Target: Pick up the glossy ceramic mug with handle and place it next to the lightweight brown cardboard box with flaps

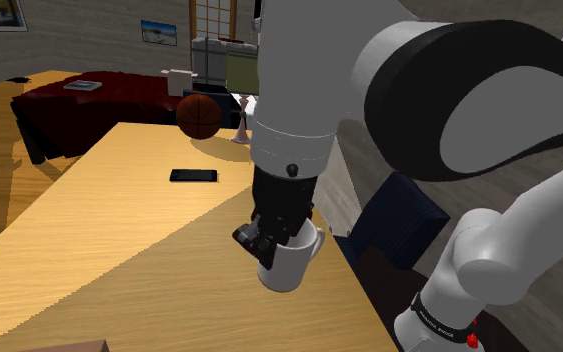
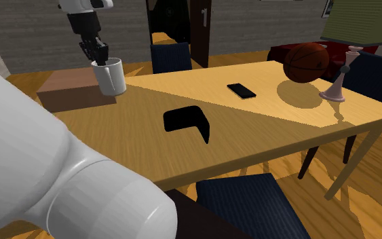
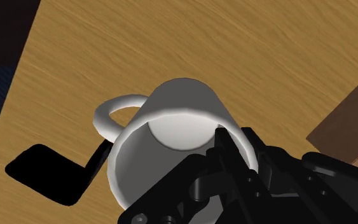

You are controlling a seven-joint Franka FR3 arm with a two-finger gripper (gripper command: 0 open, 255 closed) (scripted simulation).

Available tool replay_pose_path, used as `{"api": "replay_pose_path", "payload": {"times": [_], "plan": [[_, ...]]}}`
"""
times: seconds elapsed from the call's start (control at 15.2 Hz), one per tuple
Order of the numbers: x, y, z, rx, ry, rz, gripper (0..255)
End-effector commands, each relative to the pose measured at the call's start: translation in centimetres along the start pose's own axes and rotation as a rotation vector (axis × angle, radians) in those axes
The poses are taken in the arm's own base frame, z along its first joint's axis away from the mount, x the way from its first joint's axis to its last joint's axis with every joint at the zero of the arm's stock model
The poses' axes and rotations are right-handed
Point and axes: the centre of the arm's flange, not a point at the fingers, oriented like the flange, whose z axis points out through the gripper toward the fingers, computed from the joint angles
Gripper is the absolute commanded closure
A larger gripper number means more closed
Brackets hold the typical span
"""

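The black two-finger gripper [image 3: 225, 143] has its fingers clamped on the rim of the glossy white mug with a loop handle [image 3: 171, 127], one finger inside the wall and one outside. So the pick-up looks done. In the shoulder view the mug [image 1: 289, 262] hangs from the gripper [image 1: 269, 243] above the light wooden counter [image 1: 119, 230], apparently clear of it.

In the second exterior view the mug [image 2: 110, 76] is just right of the plain brown box [image 2: 74, 92], near the counter's far left end. The carry therefore seems nearly finished. What is left, by my judgement, is lowering the mug, opening the fingers and lifting clear.

The fingertips are hidden by the mug's rim and wall. The gap under the mug is hard to gauge. The box is cut off at the frame edge in the wrist view [image 3: 355, 127], and no flaps can be made out.
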Motion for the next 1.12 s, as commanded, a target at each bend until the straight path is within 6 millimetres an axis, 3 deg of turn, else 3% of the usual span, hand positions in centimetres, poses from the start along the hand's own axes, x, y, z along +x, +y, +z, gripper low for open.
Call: {"api": "replay_pose_path", "payload": {"times": [0.0,0.46,1.06], "plan": [[-0.8,-2.5,-0.1,0.001,0.000,0.002,255],[-3.5,-11.2,-0.7,0.001,0.000,0.002,255],[-3.7,-11.4,4.0,0.001,0.000,0.002,255]]}}
